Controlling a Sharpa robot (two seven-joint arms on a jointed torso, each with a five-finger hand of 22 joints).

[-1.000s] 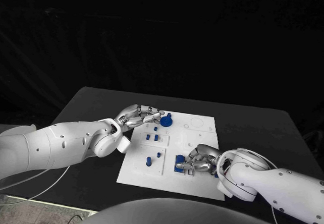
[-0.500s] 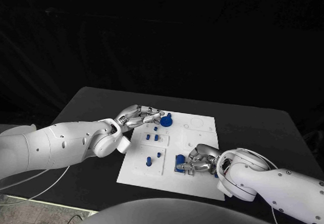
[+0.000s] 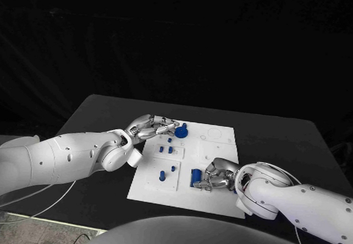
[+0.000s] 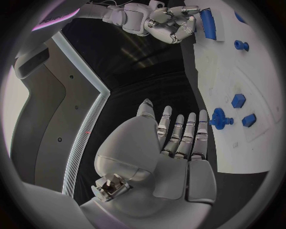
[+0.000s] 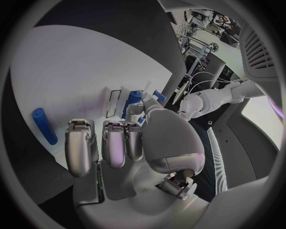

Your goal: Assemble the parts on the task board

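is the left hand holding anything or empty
Empty, as far as shown: the left hand has its fingers straight beside the blue gear, nothing in them.

Board [image 3: 220,204]: white, matt, smooth, plastic-looking sheet. Small parts: blue, plastic-looking, smooth, slight sheen — round toothed wheel [image 3: 181,131] at board's 12 o'clock end, long block [image 3: 196,176] toward 5 o'clock. Desk [image 3: 105,110]: black, matt, even surface. Left hand [image 3: 149,126] and right hand [image 3: 219,177]: silver metal, polished, bright glints. Fingers [image 4: 189,138]: brushed metallic segments, smooth pale grey pads. Arms [image 3: 55,159]: glossy white hard shell, plastic-looking. Backdrop [image 3: 180,45]: black cloth, dull, faint folds.
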